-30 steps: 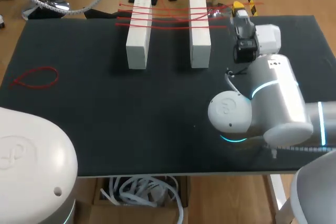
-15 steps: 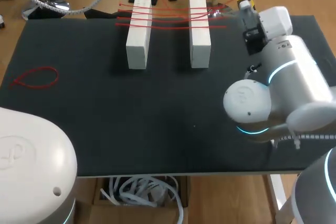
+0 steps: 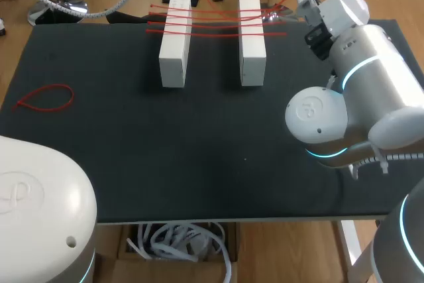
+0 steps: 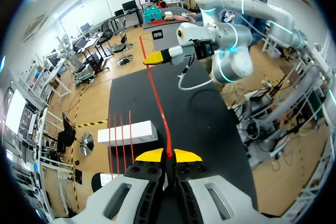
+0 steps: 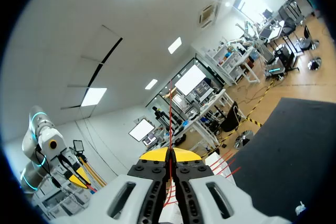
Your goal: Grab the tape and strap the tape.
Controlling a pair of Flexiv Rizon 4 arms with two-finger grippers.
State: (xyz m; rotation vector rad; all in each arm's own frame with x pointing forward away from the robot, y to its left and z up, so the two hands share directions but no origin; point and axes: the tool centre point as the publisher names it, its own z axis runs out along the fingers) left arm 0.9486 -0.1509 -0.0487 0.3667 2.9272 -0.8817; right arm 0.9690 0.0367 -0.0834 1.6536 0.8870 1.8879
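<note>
The left tool [image 4: 168, 156] clamps narrowly on a red tape [image 4: 156, 95]. The right tool [image 5: 169, 156], at the far right corner of the tabletop [image 3: 199, 130], clamps its other end.

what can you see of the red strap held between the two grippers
The red strap is a thin, narrow band, plastic by its look, sagging in a curve through the air above the black table. The left gripper is shut on one end between its yellow tips. The right gripper is shut on it near the other end, with a short tail sticking out past it. The strap bends slightly just ahead of the left gripper. Nothing else touches it.
</note>
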